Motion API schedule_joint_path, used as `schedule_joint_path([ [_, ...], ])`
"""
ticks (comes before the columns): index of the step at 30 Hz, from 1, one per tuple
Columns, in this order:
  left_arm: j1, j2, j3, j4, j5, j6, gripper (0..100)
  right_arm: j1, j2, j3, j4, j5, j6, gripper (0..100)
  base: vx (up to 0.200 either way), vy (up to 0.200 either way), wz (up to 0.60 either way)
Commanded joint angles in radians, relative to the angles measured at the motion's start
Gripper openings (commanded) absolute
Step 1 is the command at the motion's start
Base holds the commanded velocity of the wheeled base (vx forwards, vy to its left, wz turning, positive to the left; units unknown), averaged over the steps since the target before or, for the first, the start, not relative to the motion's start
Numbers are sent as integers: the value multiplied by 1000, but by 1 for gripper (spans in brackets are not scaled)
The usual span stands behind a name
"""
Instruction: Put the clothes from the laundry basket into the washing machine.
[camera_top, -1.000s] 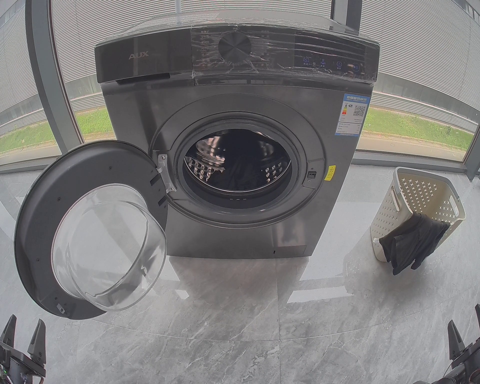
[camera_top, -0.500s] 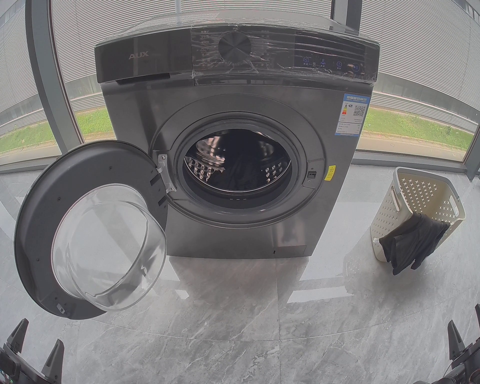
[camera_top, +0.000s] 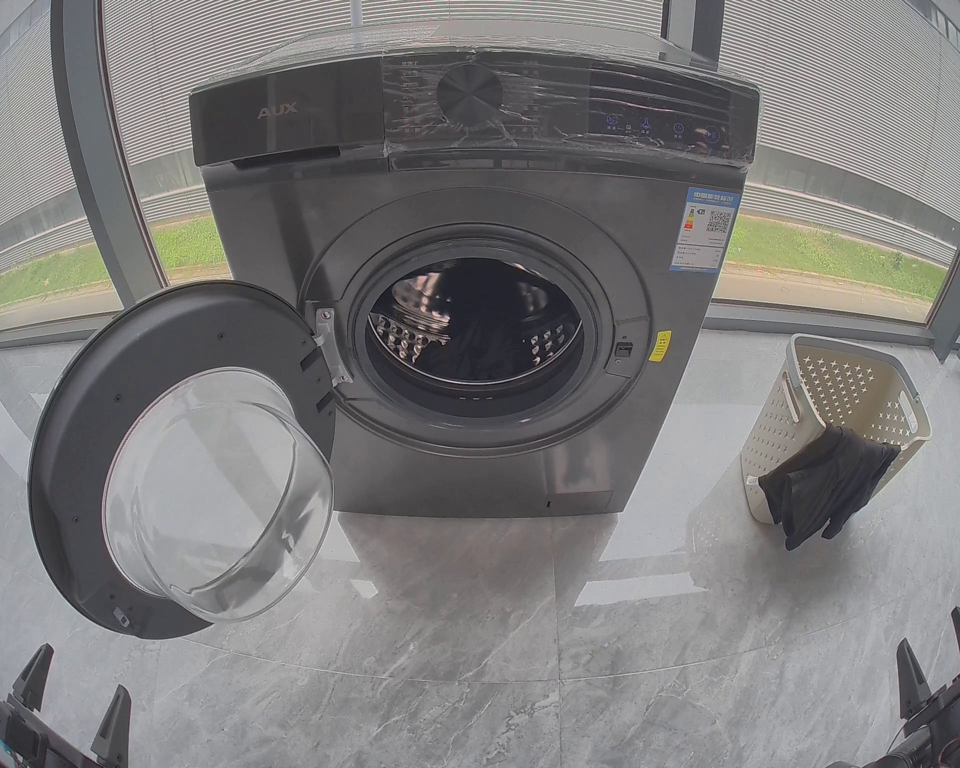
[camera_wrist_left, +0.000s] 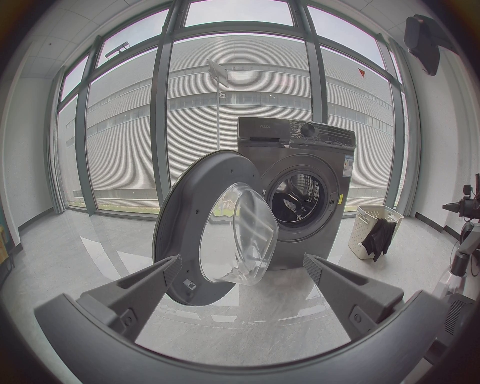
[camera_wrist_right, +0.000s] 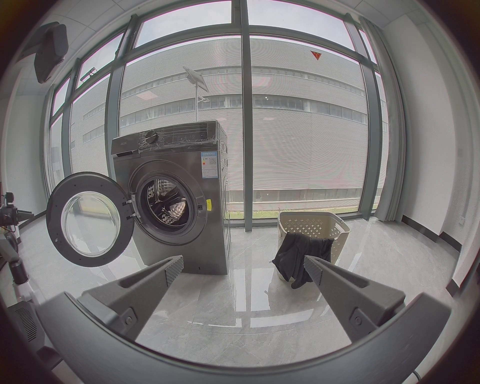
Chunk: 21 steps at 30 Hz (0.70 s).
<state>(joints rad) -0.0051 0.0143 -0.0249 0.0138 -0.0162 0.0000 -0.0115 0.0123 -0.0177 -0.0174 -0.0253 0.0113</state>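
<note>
Your left gripper (camera_top: 80, 680), fingers spread, has stayed at about the same height at near left, the right gripper (camera_top: 932, 655) likewise spread, while the black garment (camera_top: 825, 485) hangs untouched over the basket (camera_top: 775, 430) right of the open washing machine (camera_top: 450, 480).

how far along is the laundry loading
Done: the round glass door of the grey washing machine stands open, and something dark seems to lie in the drum. In hand: nothing; the left gripper and right gripper are open and empty. Left: the black garment draped over the white perforated basket.
</note>
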Motion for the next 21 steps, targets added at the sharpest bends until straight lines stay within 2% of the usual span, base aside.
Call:
schedule_joint_path([
  [1, 1, -14, 23, -11, 4, 3, 100, 1, -12, 18, 1, 1, -1, 100, 0, 0, 0],
  [21, 1, -14, 23, -11, 7, -5, 100, 2, -12, 18, 1, 1, -1, 100, 0, -200, 0],
])
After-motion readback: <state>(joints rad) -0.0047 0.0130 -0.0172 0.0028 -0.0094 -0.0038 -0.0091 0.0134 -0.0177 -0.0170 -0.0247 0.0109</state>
